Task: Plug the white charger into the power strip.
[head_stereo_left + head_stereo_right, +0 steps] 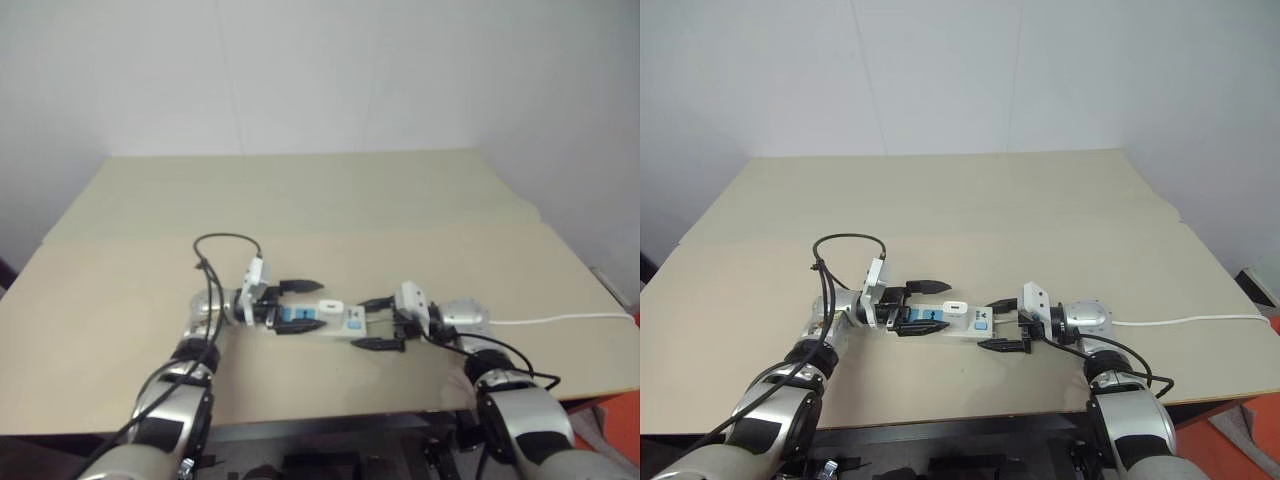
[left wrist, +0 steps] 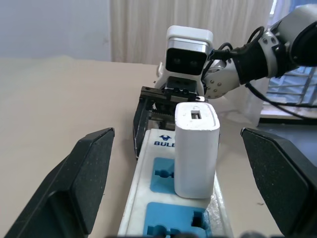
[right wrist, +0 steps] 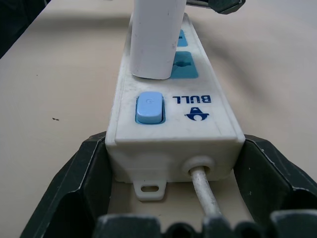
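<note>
The white charger (image 2: 196,148) stands upright in the socket of the power strip (image 1: 300,318) nearest the blue switch (image 3: 149,107). My left gripper (image 1: 303,306) is open. Its black fingers (image 2: 84,178) stand wide on either side of the strip, apart from the charger. From the other end, my right gripper (image 3: 173,144) is shut on the power strip's switch end, one finger against each side, just above where the cord (image 3: 205,193) leaves. The two other blue sockets lie between the left fingers.
The strip lies near the front edge of a beige table (image 1: 300,200), with a white wall behind. Its thin white cord (image 1: 565,320) runs off to the right edge. A black cable loop (image 1: 225,245) arches over my left wrist.
</note>
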Controlling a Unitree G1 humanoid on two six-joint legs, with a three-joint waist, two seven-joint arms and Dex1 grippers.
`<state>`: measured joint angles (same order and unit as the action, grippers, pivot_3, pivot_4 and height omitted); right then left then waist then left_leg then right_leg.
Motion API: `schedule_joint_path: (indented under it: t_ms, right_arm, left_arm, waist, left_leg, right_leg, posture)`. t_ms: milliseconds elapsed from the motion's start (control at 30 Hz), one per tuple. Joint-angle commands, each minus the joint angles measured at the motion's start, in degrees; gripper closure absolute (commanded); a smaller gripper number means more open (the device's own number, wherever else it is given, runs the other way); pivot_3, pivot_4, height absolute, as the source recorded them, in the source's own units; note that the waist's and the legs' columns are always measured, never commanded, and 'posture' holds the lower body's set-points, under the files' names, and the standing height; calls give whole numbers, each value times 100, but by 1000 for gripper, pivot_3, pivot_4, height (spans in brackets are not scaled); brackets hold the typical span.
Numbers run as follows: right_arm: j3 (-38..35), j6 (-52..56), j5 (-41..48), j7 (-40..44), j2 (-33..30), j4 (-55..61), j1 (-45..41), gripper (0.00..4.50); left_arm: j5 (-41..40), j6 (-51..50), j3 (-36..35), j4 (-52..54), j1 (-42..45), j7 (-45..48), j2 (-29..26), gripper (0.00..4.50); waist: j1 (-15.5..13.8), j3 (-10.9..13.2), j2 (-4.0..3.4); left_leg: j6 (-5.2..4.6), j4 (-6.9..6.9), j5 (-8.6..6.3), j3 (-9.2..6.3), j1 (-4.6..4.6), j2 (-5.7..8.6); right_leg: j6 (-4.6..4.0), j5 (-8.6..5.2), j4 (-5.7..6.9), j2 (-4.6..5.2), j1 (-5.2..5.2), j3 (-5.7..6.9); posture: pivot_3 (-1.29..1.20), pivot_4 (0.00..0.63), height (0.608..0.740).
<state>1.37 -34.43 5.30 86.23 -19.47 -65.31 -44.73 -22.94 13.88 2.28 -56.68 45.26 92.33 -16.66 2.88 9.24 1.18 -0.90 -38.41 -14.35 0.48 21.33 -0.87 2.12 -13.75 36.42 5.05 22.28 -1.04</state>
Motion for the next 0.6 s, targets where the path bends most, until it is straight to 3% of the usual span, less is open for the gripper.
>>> schedule_joint_path:
  t_ms: [33, 133, 233, 600]
  right_arm:
    - [152, -62, -85, 211, 36, 58, 66, 1090]
    - [124, -117, -80, 114, 49, 56, 55, 1090]
    - [95, -137, -60, 84, 58, 45, 33, 54]
    - [0, -223, 57, 218, -52, 107, 36, 54]
  left_arm:
    - [-571, -449, 309, 615, -126, 17, -287, 38]
    - [-939, -649, 485, 1034, -180, 17, -567, 38]
    - [-1123, -669, 488, 1139, -188, 17, -747, 0]
    - [-1587, -776, 158, 1394, -255, 17, -1320, 0]
  waist:
    - [6, 1, 2]
    - [11, 6, 7]
    - [3, 6, 8]
    - [-13, 9, 12]
  left_leg:
    - [0, 1, 0, -1, 2, -1]
    - [0, 2, 0, -4, 13, -4]
    - [0, 2, 0, -5, 16, -3]
    - [0, 2, 0, -8, 21, -3]
  right_leg:
    - [0, 0, -1, -1, 1, 0]
    - [-1, 0, -3, -2, 12, 2]
    - [-1, 1, -6, 0, 12, 4]
    - [-2, 1, -15, 0, 12, 10]
  posture:
    - [0, 150, 740]
    - [0, 150, 740]
    - [0, 150, 740]
    - [0, 150, 740]
